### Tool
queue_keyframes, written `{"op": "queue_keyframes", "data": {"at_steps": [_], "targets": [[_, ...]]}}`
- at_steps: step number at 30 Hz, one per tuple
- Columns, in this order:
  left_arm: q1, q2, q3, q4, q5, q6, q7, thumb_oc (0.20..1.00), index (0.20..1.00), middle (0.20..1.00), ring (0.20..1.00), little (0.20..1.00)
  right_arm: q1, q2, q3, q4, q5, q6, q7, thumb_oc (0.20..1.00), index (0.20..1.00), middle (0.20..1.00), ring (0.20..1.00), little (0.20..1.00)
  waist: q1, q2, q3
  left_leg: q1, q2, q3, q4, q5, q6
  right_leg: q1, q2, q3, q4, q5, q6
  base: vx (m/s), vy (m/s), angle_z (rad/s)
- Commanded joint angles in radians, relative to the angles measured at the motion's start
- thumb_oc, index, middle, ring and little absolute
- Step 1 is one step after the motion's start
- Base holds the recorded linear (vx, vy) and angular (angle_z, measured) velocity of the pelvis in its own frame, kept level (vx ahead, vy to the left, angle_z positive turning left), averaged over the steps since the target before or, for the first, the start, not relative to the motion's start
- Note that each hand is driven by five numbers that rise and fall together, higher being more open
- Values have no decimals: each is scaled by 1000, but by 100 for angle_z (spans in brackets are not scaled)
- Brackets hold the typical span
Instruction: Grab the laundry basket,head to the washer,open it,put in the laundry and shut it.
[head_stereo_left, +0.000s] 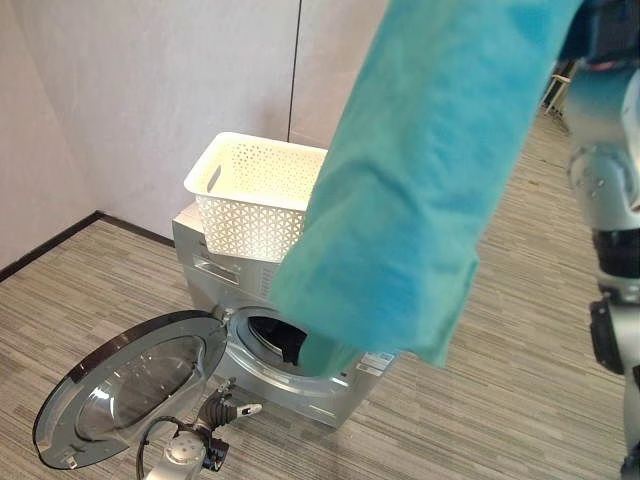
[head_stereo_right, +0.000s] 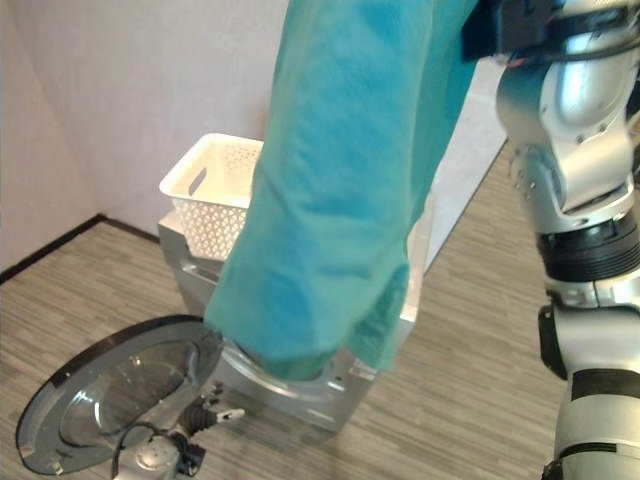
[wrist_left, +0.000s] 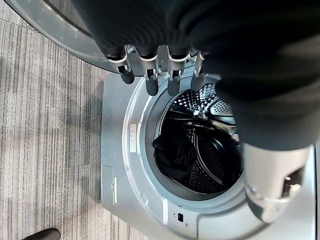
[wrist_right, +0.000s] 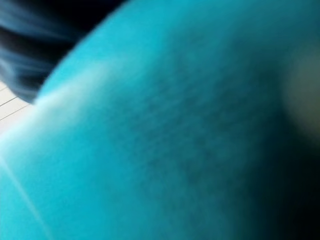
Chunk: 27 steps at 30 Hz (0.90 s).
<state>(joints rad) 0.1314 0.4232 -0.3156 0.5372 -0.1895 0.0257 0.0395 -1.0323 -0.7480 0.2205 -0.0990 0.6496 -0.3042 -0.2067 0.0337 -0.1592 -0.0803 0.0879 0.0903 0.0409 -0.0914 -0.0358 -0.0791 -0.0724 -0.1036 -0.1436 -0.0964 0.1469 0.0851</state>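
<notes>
Teal garment (head_stereo_left: 420, 200) hangs nearest, its top hidden at the right hand, whose grip I cannot tell; its hem dangles well short of the washer (head_stereo_left: 300, 390) mouth. Left hand (wrist_left: 160, 75), fingers relaxed and empty, hovers by the open door (head_stereo_left: 130, 385). Dark laundry (wrist_left: 172, 157) already lies in the drum; behind, the white basket (head_stereo_left: 255, 195) sits on top. Loading and shutting remain.

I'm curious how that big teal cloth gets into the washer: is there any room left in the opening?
The drum mouth is mostly free; a dark garment sits low inside. The teal cloth hangs well away from it. The left hand hovers at the rim by the open door. The washer top is crowded by the white basket.
</notes>
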Motion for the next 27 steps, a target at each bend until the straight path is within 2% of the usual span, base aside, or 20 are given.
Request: {"op": "queue_keyframes", "data": {"at_steps": [1, 4, 7, 8, 11, 12, 14, 15, 17, 19, 21, 22, 23, 24, 25, 27], "targets": [[-52, 2, 37, -20, -11, -43, 24, 1000, 1000, 1000, 1000, 1000, -25, -14, -59, 26, -22, 31, 42, 200, 200, 200, 200, 200, 17, -7, 34, -11, -46, -49, 90, -150, 100, -1, -93, -21, 49, -52, 73, -74, 41, -3], [-60, -15, 43, -48, 6, -52, 22, 1000, 1000, 1000, 1000, 1000, 144, 14, -66, -50, -37, 68, 115, 200, 200, 200, 200, 200, 1, -2, 52, -26, -64, -44, 150, -174, 111, -4, -110, -6, 67, -53, 74, -45, 63, -5], [-68, -25, 32, -61, 10, -55, 13, 1000, 1000, 1000, 1000, 1000, 218, 39, -68, -91, -55, 86, 143, 200, 200, 200, 200, 200, -6, 4, 66, -42, -84, -45, 192, -195, 125, -10, -125, 11, 75, -45, 79, -96, 109, -10], [-75, -29, 25, -59, 13, -57, 12, 1000, 1000, 1000, 1000, 1000, 242, 57, -63, -102, -56, 90, 155, 200, 200, 200, 200, 200, -10, 9, 75, -46, -95, -42, 199, -200, 133, -20, -132, 22, 78, -30, 83, -177, 180, -13], [-115, -22, 1, -72, 28, -69, -8, 1000, 1000, 1000, 1000, 1000, 290, 90, -21, -143, -107, 122, 196, 200, 200, 200, 200, 200, -38, 31, 133, -70, -130, -11, 211, -190, 161, -96, -156, 87, 93, 84, 108, -315, 193, -25], [-129, -12, -4, -78, 32, -74, -7, 1000, 1000, 1000, 1000, 1000, 287, 87, -6, -160, -112, 126, 209, 200, 200, 200, 200, 200, -33, 46, 148, -78, -122, 8, 215, -188, 170, -107, -144, 80, 125, 49, 103, -318, 117, -35], [-130, -12, -4, -77, 32, -74, -7, 1000, 1000, 1000, 1000, 1000, 286, 87, -7, -160, -112, 126, 208, 200, 200, 200, 200, 200, -31, 43, 147, -82, -126, 10, 214, -183, 170, -113, -147, 84, 127, 51, 103, -154, 79, -53], [-151, 2, -11, -78, 53, -76, -13, 1000, 1000, 1000, 1000, 1000, 298, 84, 7, -174, -115, 137, 234, 200, 200, 200, 200, 200, -34, 73, 161, -95, -107, 35, 206, -159, 181, -111, -107, 44, 254, -65, 64, -266, 167, -54], [-158, 19, -3, -85, 36, -81, -11, 1000, 1000, 1000, 1000, 1000, 277, 81, 52, -175, -98, 134, 268, 200, 200, 200, 200, 200, -28, 89, 164, -111, -92, 72, 198, -126, 195, -126, -68, 4, 427, -142, 45, -291, 162, -79], [-147, 32, 16, -99, 23, -83, -9, 1000, 1000, 1000, 1000, 1000, 245, 82, 106, -170, -79, 146, 305, 200, 200, 200, 200, 200, -15, 95, 156, -116, -83, 110, 182, -104, 200, -118, -54, -37, 543, -211, 33, -179, 71, -102], [-145, 45, 29, -113, 10, -93, -10, 1000, 1000, 1000, 1000, 1000, 204, 77, 164, -170, -45, 154, 345, 200, 200, 200, 200, 200, 2, 90, 134, -121, -79, 152, 161, -92, 201, -67, -37, -36, 593, -257, 25, -164, -56, -91], [-151, 48, 28, -132, -6, -104, -8, 1000, 1000, 1000, 1000, 1000, 166, 77, 196, -146, -34, 153, 351, 200, 200, 200, 200, 200, 35, 75, 114, -142, -80, 173, 164, -80, 195, -4, -50, -39, 569, -246, 32, -53, -158, -88], [-158, 50, 22, -140, -12, -112, -16, 1000, 1000, 1000, 1000, 1000, 151, 72, 203, -137, -33, 151, 347, 200, 200, 200, 200, 200, 61, 55, 96, -155, -94, 166, 172, -99, 188, 71, -57, -33, 518, -275, 43, -78, -275, -79], [-175, 57, 12, -183, -27, -112, -32, 1000, 1000, 1000, 1000, 1000, 138, 81, 203, -133, -26, 156, 347, 200, 200, 200, 200, 200, 92, 23, 96, -204, -93, 194, 199, -69, 174, 126, -27, -26, 366, -333, 19, -66, -252, -96], [-180, 70, 25, -232, -37, -120, -24, 1000, 1000, 1000, 1000, 1000, 117, 78, 216, -133, -21, 154, 347, 200, 200, 200, 200, 200, 105, 15, 89, -221, -91, 209, 207, -64, 163, 144, -19, -24, 293, -330, 21, -132, -214, -65], [-175, 87, 37, -299, -31, -118, -25, 1000, 1000, 1000, 1000, 1000, 101, 72, 231, -116, -16, 160, 349, 200, 200, 200, 200, 200, 117, 15, 84, -233, -84, 219, 209, -62, 156, 161, -15, -31, 240, -321, 22, -61, -96, -23]]}}
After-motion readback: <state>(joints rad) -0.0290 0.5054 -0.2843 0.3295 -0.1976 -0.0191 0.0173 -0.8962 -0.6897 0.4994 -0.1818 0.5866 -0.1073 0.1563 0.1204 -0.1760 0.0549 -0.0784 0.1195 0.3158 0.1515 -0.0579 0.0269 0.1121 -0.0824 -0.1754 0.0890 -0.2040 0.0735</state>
